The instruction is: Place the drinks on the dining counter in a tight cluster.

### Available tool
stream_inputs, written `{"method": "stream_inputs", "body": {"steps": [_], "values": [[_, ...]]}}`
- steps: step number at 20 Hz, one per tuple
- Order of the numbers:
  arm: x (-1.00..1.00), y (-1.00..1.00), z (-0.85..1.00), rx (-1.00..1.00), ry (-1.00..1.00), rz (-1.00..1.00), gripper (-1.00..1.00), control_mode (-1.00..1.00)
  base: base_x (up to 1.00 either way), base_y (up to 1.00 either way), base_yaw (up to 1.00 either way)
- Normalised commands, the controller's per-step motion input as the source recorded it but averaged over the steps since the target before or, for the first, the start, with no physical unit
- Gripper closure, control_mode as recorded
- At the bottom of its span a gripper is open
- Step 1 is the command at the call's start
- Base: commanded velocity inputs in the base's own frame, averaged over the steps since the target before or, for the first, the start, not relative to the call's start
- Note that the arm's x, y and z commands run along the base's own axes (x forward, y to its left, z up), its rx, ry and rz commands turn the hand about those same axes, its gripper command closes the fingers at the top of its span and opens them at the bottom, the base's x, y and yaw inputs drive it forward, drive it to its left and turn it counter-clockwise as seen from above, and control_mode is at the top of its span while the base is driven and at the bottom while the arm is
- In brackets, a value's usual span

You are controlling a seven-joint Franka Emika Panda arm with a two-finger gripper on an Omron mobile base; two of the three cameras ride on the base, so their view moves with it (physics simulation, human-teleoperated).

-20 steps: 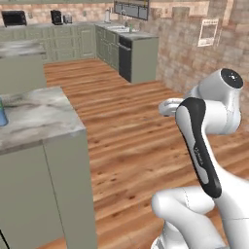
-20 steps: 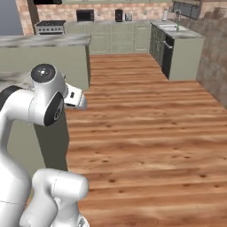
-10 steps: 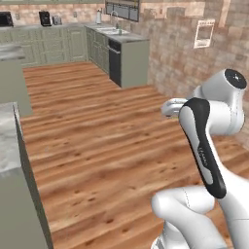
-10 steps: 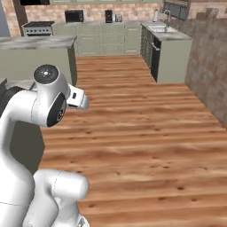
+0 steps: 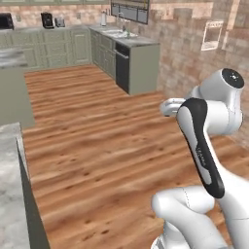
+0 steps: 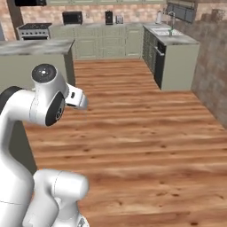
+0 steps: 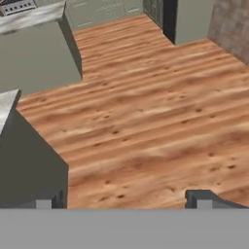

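The drinks are out of view. My gripper [image 7: 124, 199] hangs open over bare wooden floor [image 7: 146, 121], its two dark fingertips [image 7: 198, 197] standing wide apart with nothing between them. The arm is folded up high in front of the base, with the hand [image 5: 170, 106] pointing left and forward. A marble-topped grey-green island corner [image 5: 8, 185] lies close at the lower left, and its edge [image 7: 7, 108] also shows in the hand view. No stools show beside it, so I cannot tell whether it is the dining counter.
A second marble-topped island [image 6: 35, 46] stands further back on the left. Kitchen cabinets with a sink counter [image 5: 127, 40] and a dark dishwasher [image 5: 121, 65] line the back. A brick wall [image 5: 194, 53] runs along the right. Open wooden floor [image 6: 133, 133] spreads between them.
The whole picture has shifted, so the base has moved: the near island has slid off to the left and the kitchen has grown closer. The arm keeps its pose and the gripper stays open.
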Motion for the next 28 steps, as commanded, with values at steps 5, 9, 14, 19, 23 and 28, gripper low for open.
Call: {"method": "stream_inputs", "body": {"steps": [5, 9, 14, 19, 23, 28], "values": [[0.0, 0.0, 0.0, 0.0, 0.0, 0.0, -1.0, 1.0, 1.0, 0.01, 0.0], [0.0, 0.0, 0.0, 0.0, 0.0, 0.0, -1.0, 1.0, 1.0, 0.0, 0.0], [0.0, 0.0, 0.0, 0.0, 0.0, 0.0, -1.0, 1.0, 1.0, 0.0, 0.0], [0.0, 0.0, 0.0, 0.0, 0.0, 0.0, -1.0, 1.0, 1.0, 0.0, 0.0], [0.0, 0.0, 0.0, 0.0, 0.0, 0.0, -1.0, 1.0, 1.0, 0.0, 0.0], [0.0, 0.0, 0.0, 0.0, 0.0, 0.0, -1.0, 1.0, 1.0, 0.01, -0.06]]}}
